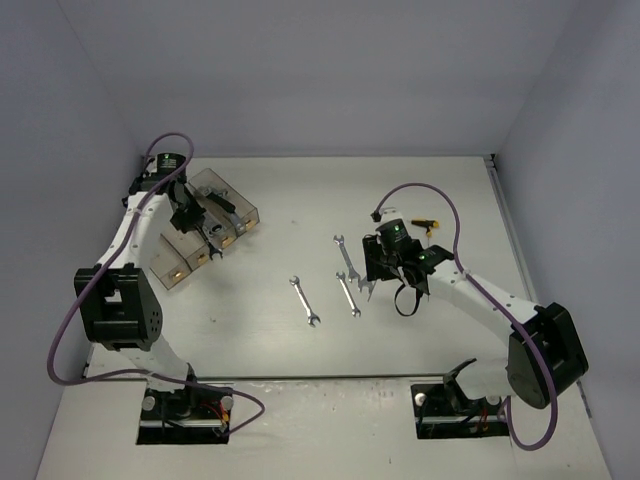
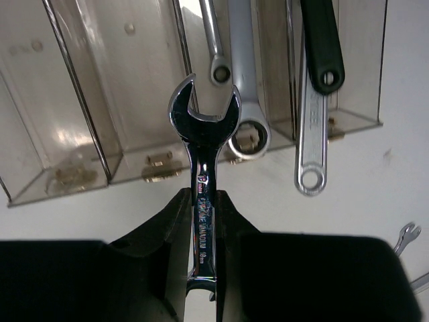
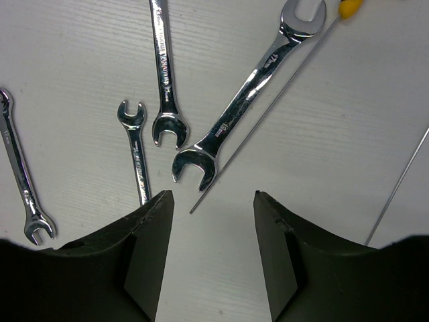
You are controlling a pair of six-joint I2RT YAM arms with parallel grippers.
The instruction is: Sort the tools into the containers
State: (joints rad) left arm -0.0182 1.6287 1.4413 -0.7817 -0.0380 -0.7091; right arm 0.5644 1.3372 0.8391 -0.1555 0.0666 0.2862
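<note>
Closest to me, my left gripper (image 2: 201, 201) is clamped on the shank of a short wrench (image 2: 203, 144), its forked end pointing ahead and poised at the near ends of the containers (image 2: 87, 114). The head seems to sit over the divider between the two middle bins, though the tinted plastic makes that hard to call. Beyond it, the bins to the right already hold a ring-ended spanner (image 2: 247, 131), a long silver wrench (image 2: 310, 147) sticking out past the bin's end, and a black-handled tool (image 2: 323, 47). So I judge this to be the drop-off step: I need to shift the head squarely over one bin, tip it in and only then release. My right gripper (image 3: 211, 198) is about half open and holds nothing, hanging low over the table (image 3: 348, 168). Just past its fingers lie the loose wrenches (image 3: 248, 100), four of them, fanned out, with a thin rod (image 3: 268, 100) close alongside the largest. That hand's next pick calls for straddling one shank without catching the rod.
</note>
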